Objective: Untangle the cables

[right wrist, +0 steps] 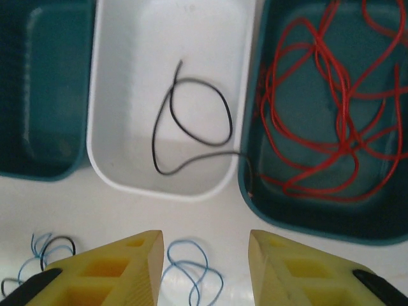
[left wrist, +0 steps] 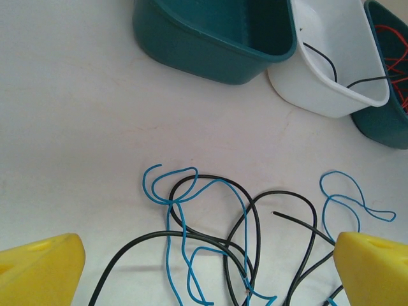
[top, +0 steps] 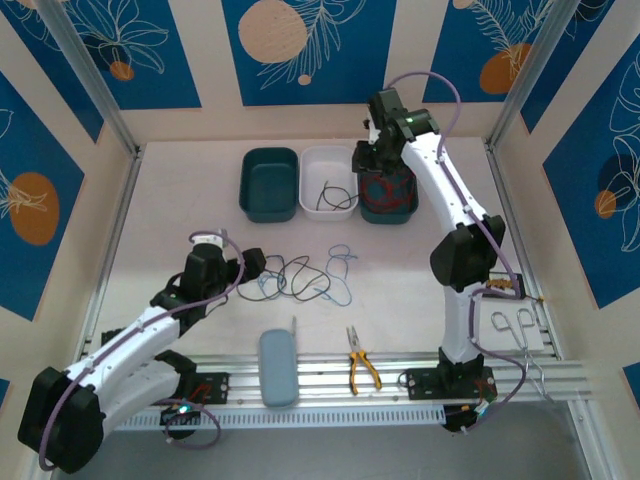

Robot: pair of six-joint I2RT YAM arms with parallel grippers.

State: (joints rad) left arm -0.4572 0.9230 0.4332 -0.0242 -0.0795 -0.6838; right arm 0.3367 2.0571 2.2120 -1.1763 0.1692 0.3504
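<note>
A tangle of black and light blue cables (top: 300, 278) lies on the table's middle, and it is close in front of my left gripper (left wrist: 207, 274), which is open and empty just left of it (top: 250, 268). A separate blue loop (right wrist: 191, 280) lies below my right gripper (right wrist: 205, 268). That gripper is open, holds nothing, and hovers over the trays (top: 378, 165). One black cable (right wrist: 191, 121) lies in the white tray (right wrist: 166, 188), its end draped over the rim. Red cables (right wrist: 325, 127) fill the right teal tray (right wrist: 306, 226).
An empty teal tray (top: 270, 183) stands left of the white one. On the near rail lie a grey case (top: 278, 367) and yellow-handled pliers (top: 361, 368). Scissors (top: 515, 330) rest at the right edge. Walls close the table on three sides.
</note>
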